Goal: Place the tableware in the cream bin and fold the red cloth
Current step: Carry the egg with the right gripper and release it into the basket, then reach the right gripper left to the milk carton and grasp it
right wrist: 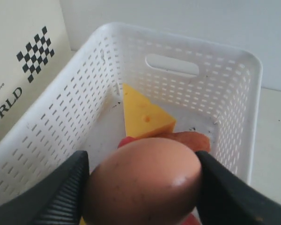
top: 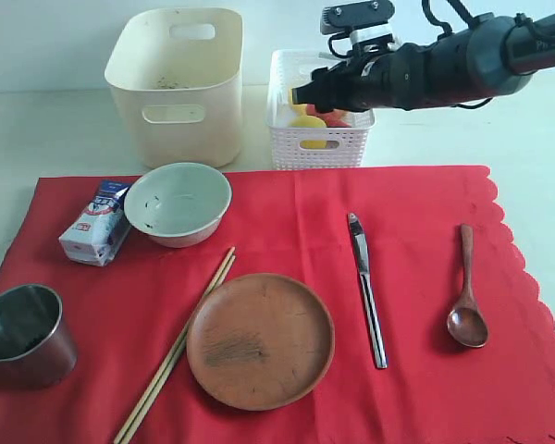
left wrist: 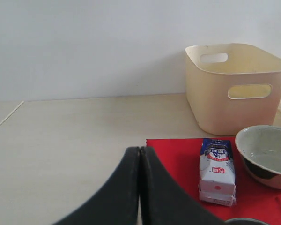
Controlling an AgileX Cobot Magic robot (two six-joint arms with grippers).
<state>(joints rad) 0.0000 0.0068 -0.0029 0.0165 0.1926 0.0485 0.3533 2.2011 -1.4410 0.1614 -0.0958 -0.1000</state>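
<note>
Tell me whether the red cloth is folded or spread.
Spread. The red cloth lies flat and unfolded, with the bowl, plate, knife and spoon resting on it.

A milk carton (top: 95, 223) lies apart from a white basket (top: 344, 148) holding cheese (right wrist: 143, 115), egg (right wrist: 143, 183) above.

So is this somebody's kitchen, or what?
More likely a robot practice table laid like dinner: a red cloth with a bowl and wooden plate, a robot arm above a white basket, bare walls behind.
</note>
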